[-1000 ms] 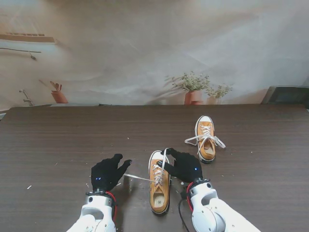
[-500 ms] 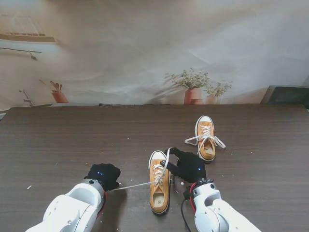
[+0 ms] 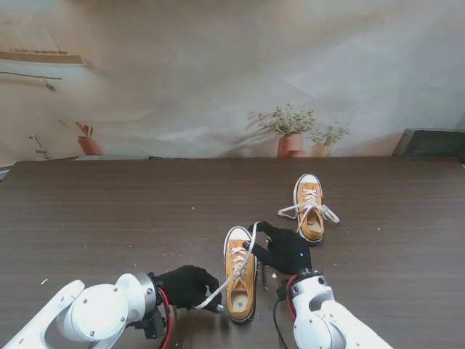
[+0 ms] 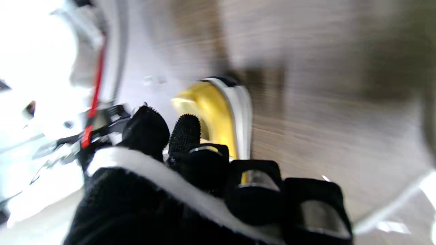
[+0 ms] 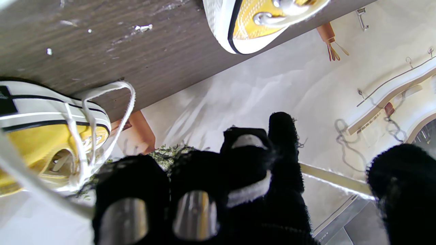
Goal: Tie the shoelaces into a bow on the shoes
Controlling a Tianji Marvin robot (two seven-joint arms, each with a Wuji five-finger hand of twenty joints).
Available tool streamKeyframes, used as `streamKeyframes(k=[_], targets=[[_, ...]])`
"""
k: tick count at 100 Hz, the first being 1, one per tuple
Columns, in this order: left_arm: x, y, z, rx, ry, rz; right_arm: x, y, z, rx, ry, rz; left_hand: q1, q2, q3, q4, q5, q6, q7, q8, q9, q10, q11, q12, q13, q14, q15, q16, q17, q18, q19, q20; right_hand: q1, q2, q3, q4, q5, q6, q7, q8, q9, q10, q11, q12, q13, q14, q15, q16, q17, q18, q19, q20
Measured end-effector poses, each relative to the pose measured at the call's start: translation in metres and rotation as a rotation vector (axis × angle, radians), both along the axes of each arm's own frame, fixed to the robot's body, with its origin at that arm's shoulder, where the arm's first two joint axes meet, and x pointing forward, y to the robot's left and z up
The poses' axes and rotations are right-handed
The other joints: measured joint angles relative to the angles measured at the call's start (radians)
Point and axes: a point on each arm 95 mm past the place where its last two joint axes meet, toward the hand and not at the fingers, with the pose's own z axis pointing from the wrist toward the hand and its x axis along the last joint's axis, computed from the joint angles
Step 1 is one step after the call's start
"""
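Near shoe (image 3: 240, 275) lies toe away; left hand (image 3: 187, 286) beside heel, apparently pinching lace (image 3: 220, 287); right hand (image 3: 283, 251) clamps other lace (image 3: 251, 240).

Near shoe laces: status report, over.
Left hand shut on left lace end. Right hand shut on right lace end. Near shoe untied, no bow. Far shoe clear.

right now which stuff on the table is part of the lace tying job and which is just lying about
Part of the job:
- near shoe, its lace ends held by both hands
- left lace end in the left hand
- right lace end in the right hand
- far shoe, laces tied in a bow

Just lying about:
- potted plants on the backdrop
- dark object at the far right corner
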Motion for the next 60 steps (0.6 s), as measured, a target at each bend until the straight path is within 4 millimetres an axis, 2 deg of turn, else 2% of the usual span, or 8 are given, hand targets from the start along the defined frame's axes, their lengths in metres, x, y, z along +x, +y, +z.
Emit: streamKeyframes(k=[6,17,25,38,50,60], targets=[[0.001,0.000,-0.005,-0.139,0.073,0.066,0.000,0.001,0.000,0.000,0.000,0.002,0.001,0.030,-0.033,-0.013,0.015,0.001,0.006,0.000,-0.003,0.008,0.000,0.004,0.000,0.008,-0.001,0.000,0.000,0.002,0.000,-0.001,0.000,0.000,0.000,0.000,0.000,0.000,0.000,0.000,0.000,0.000,0.000,0.000,0.000,0.000,0.000,0.000,0.000,0.000,0.000,0.000],[-0.002,-0.003,-0.018,-0.427,0.211,0.255,0.000,0.002,0.000,0.002,0.002,0.005,0.007,0.046,-0.049,-0.013,0.033,0.002,-0.012,0.000,-0.003,0.019,0.000,0.005,0.000,0.019,-0.001,0.000,-0.001,0.015,0.001,-0.001,0.000,0.000,0.000,0.000,0.000,0.000,0.000,0.000,0.000,0.000,0.000,0.000,0.000,0.000,0.000,0.000,0.000,0.000,0.000,0.000],[-0.009,-0.009,-0.027,-0.587,0.237,0.313,-0.001,0.003,-0.001,0.003,0.004,0.008,0.011,0.046,-0.049,-0.013,0.039,0.002,-0.018,-0.004,-0.003,0.019,0.000,0.007,0.000,0.019,-0.001,0.000,-0.001,0.015,0.001,-0.001,0.000,0.000,0.000,0.000,0.000,0.000,0.000,0.000,0.000,0.000,0.000,0.000,0.000,0.000,0.000,0.000,0.000,0.000,0.000,0.001],[-0.017,-0.018,-0.040,-0.671,0.166,0.386,-0.001,0.004,-0.001,0.011,0.008,0.013,0.014,0.046,-0.049,-0.013,0.039,0.002,-0.047,-0.043,-0.003,0.019,0.000,0.015,0.000,0.022,0.002,0.000,-0.001,0.027,0.001,0.003,0.000,0.000,0.000,0.000,0.000,0.000,0.000,0.000,0.000,0.000,0.000,0.000,0.000,0.000,0.000,0.001,0.000,0.000,0.000,0.001],[-0.019,-0.025,-0.048,-0.732,0.131,0.514,-0.001,0.005,-0.001,0.028,0.013,0.022,0.014,0.046,-0.049,-0.013,0.039,0.002,-0.080,-0.099,-0.003,0.021,0.000,0.016,0.000,0.024,0.003,0.000,-0.001,0.027,0.001,0.012,0.000,0.000,0.000,0.000,0.000,-0.001,0.000,0.000,0.000,0.000,0.000,0.010,0.000,0.000,0.000,0.001,0.000,0.000,0.000,0.001],[-0.019,-0.031,-0.054,-0.741,0.075,0.546,-0.001,0.005,-0.002,0.045,0.016,0.032,0.014,0.046,-0.049,-0.013,0.039,0.002,-0.126,-0.132,-0.003,0.021,0.001,0.016,0.000,0.025,0.004,0.000,-0.001,0.027,0.001,0.018,0.000,-0.002,0.000,0.000,0.000,-0.002,0.000,0.000,0.000,0.000,0.000,0.010,0.000,0.000,0.000,0.001,0.000,0.000,0.000,0.001]])
